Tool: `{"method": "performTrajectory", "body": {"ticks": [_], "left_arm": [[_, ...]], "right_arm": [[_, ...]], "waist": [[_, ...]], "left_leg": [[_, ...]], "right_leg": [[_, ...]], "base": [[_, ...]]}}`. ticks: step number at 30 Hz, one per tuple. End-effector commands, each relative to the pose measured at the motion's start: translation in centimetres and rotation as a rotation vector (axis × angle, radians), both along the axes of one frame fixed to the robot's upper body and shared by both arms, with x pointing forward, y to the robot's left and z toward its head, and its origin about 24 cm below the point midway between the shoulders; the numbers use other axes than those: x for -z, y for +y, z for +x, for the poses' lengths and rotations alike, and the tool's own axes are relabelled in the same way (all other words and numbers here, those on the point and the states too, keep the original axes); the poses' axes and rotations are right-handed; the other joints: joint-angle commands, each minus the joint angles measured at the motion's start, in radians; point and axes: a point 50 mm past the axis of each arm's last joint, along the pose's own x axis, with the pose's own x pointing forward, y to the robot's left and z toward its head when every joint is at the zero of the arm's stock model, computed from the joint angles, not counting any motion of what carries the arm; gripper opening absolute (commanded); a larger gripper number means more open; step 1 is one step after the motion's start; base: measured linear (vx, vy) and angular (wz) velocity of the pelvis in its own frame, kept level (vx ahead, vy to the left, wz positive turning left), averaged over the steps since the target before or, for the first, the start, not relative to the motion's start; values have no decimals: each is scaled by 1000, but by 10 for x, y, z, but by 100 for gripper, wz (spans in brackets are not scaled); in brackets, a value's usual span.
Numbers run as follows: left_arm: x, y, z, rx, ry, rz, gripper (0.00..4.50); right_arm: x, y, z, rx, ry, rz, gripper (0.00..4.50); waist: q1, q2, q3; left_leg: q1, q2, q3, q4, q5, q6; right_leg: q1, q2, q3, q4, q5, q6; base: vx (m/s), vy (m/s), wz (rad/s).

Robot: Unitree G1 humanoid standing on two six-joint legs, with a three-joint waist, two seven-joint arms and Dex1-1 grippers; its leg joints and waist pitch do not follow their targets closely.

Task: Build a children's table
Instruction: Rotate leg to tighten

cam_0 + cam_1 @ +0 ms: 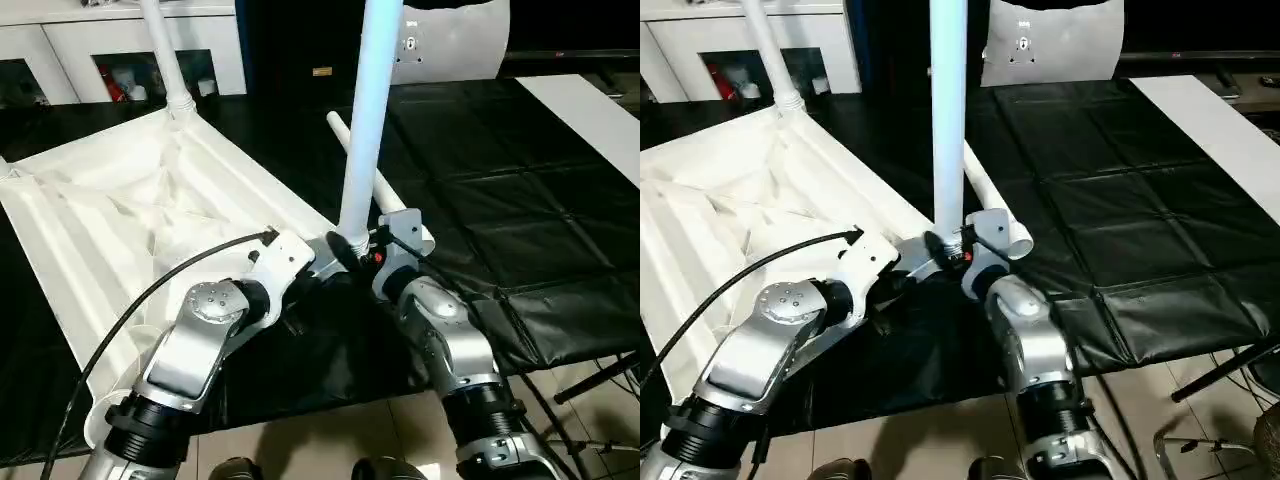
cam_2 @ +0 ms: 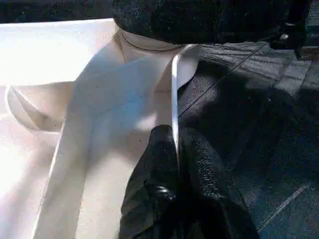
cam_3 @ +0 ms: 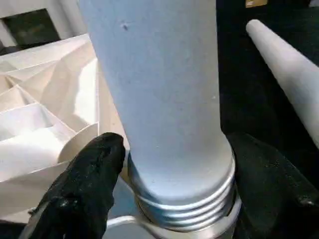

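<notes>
- Upside-down white table top (image 1: 150, 230), ribbed underside up, lying on the black mat (image 1: 480, 200) to the left of centre.
- Left gripper (image 2: 175, 149) pinched shut on the thin rim of the table top at its near right corner, one black finger on each side of the edge.
- Upright leg (image 1: 370, 120) standing in the near right corner socket (image 3: 189, 219), threaded end showing a few turns above the socket.
- Right gripper (image 3: 174, 174) around the base of that upright leg, fingers (image 3: 89, 179) spread wide on either side and touching it just above the thread.
- Second leg (image 1: 162, 50) already standing in the far corner socket of the table top, at the far left.
- Third leg (image 1: 992, 195) lying loose on the mat just right of the upright leg, pointing far-left to near-right.
- White cabinet (image 1: 120, 45) with glass doors along the far left.
- Flat white board (image 1: 590, 115) on the mat at the far right.
- Grey tiled floor (image 1: 330, 440) at the near edge.
</notes>
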Motion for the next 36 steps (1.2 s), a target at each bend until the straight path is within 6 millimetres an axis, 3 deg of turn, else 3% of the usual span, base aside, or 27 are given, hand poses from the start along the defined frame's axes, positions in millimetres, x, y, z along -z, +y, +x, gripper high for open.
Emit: {"method": "performTrajectory", "body": {"ticks": [1, 4, 7, 11, 14, 21, 26, 36], "left_arm": [[-20, -8, 2, 112, -88, -26, 0], [-18, 1, 2, 146, -78, -9, 0], [-15, 15, -1, 264, -45, 11, 0], [-14, 25, -3, 368, -13, 51, 0], [-13, 37, -6, 559, 35, 108, 0], [-13, 39, -6, 721, 87, 125, 0], [-12, 40, -4, 802, 102, 146, 0], [-11, 47, 3, 858, 116, 207, 0]], "right_arm": [[-3, 19, -10, -179, -23, 6, 388], [-5, 10, -12, -216, -54, -28, 420], [-12, -13, -18, -294, -109, -55, 440], [-18, -28, -22, -372, -138, -89, 446], [-23, -45, -29, -544, -136, -149, 446], [-19, -46, -37, -785, -109, -268, 446], [-19, -45, -37, -895, -94, -290, 446], [-19, -47, -35, -1055, -54, -333, 355]], "waist": [[10, 14, -71], [12, 16, -69], [22, 14, -69], [37, 16, -69], [51, 14, -66], [63, 10, -66], [68, 6, -63], [67, 4, -62]], "left_leg": [[9, 15, -6, -56, -200, 35], [11, 17, -5, -57, -210, 31], [12, 18, -5, -58, -205, 34], [15, 19, -5, -58, -209, 38], [18, 20, -3, -59, -213, 43], [17, 23, -3, -59, -209, 37], [15, 21, -1, -58, -210, 44], [13, 24, -1, -57, -197, 50]], "right_leg": [[57, -67, 49, -77, -135, -184], [55, -66, 51, -77, -145, -182], [55, -66, 51, -76, -146, -176], [53, -66, 51, -76, -146, -173], [50, -67, 53, -77, -165, -165], [50, -72, 52, -72, -149, -190], [50, -74, 52, -75, -183, -184], [52, -74, 50, -71, -166, -200]], "base": [[0, 0, 0], [0, 0, 0], [0, 0, 0], [0, 0, 0], [0, 0, 0], [0, 0, 0], [0, 0, 0], [0, 0, 0]]}}
